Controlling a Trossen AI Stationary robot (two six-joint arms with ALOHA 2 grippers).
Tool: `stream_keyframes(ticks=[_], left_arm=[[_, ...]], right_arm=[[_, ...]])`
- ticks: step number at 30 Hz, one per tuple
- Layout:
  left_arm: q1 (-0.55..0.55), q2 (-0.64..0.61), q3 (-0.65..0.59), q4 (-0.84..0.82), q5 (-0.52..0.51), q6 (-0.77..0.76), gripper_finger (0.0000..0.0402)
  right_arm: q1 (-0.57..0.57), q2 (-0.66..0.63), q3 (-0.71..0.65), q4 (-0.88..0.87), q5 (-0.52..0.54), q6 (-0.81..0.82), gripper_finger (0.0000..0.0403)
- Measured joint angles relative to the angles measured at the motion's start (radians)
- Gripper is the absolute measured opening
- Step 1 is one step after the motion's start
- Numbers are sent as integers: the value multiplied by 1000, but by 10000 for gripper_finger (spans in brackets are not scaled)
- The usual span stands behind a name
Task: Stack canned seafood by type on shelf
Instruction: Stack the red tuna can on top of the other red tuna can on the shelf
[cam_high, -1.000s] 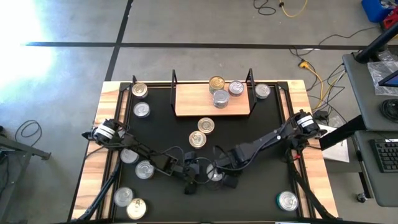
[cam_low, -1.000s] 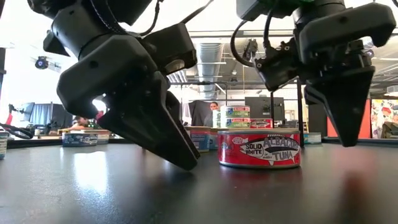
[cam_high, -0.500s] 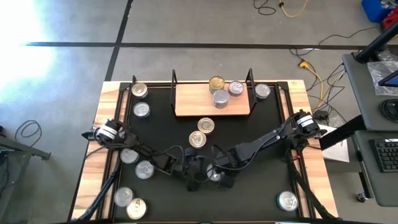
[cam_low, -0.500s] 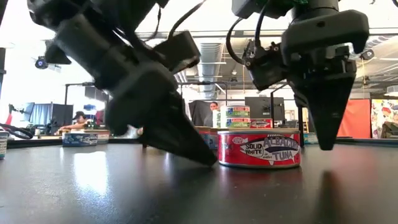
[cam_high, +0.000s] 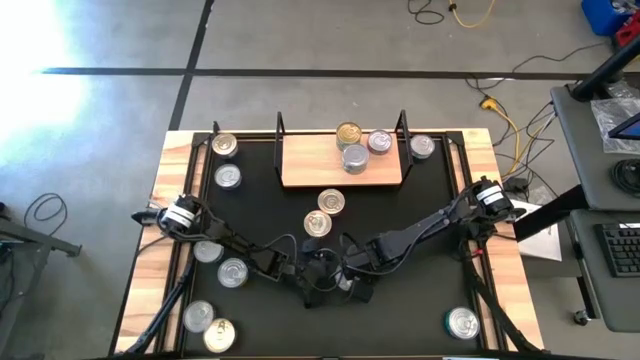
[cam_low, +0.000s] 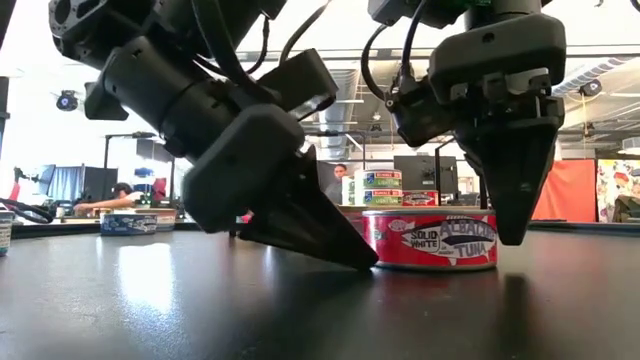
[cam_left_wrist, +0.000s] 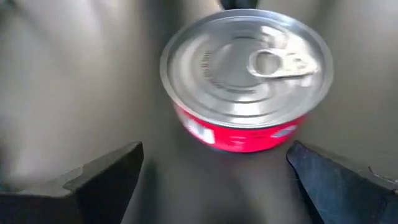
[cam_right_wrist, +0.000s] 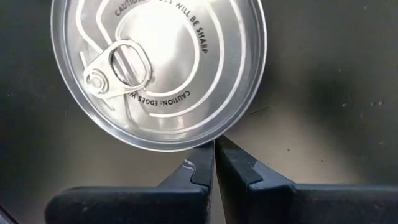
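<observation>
Low view shows a short round tin with a red label and a silver lid (cam_low: 430, 240) sitting flat on the black table (cam_low: 120, 310), near the front. Two dark grippers come down at it from above. The left gripper (cam_low: 345, 255) is tilted, and its fingers are spread wide — one tip sits right at the tin's side. From the left wrist view, the red tin lies just ahead of the two wide-apart fingers (cam_left_wrist: 99, 183). The right gripper (cam_low: 510, 225) points straight down at the other side of the tin, fingers pressed tight together and holding nothing. In the right wrist view, its closed tips sit right against the rim of the silver lid (cam_right_wrist: 158, 68).

From above, the small light-wood shelf with thin black wire posts (cam_high: 310, 165) sits at the far side of the table — well apart from the red tin. More than three tins sit on it, one with a gold lid (cam_high: 348, 133). More silver tins are scattered on the table.
</observation>
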Motion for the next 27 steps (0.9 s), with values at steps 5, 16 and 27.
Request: stream_keyframes(ticks=[5, 16, 27], left_arm=[[-4, 1, 0, 6, 21, -26, 398], [-21, -1, 1, -37, 10, -107, 398], [-22, -1, 1, -45, 2, -154, 398]], right_arm=[[1, 0, 0, -8, 0, -15, 9], [91, -130, -47, -188, 137, -194, 77], [181, -147, -223, 110, 103, -236, 340]])
